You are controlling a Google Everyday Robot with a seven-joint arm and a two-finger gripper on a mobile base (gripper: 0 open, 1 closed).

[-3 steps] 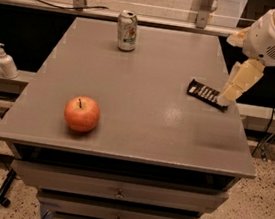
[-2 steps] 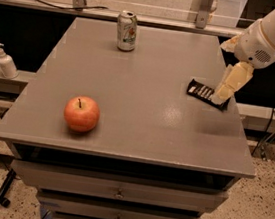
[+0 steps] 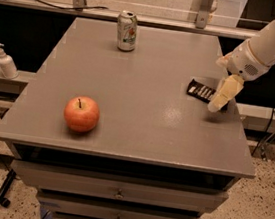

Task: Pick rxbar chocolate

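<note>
The rxbar chocolate [image 3: 200,91], a flat black bar with white lettering, lies on the grey table [image 3: 143,107] near its right edge. My gripper [image 3: 222,96] hangs from the white arm at the upper right. Its cream-coloured fingers point down and cover the bar's right end. The gripper is just above the bar or touching it; I cannot tell which.
A red apple [image 3: 81,114] sits front left on the table. A drink can [image 3: 126,30] stands at the back centre. A white pump bottle [image 3: 5,62] stands on a ledge left of the table. Drawers sit below the tabletop. The table's right edge is close to the bar.
The arm has swung a little left and down, bringing the gripper closer to the bar's right end. The bar, apple and can have not moved.
</note>
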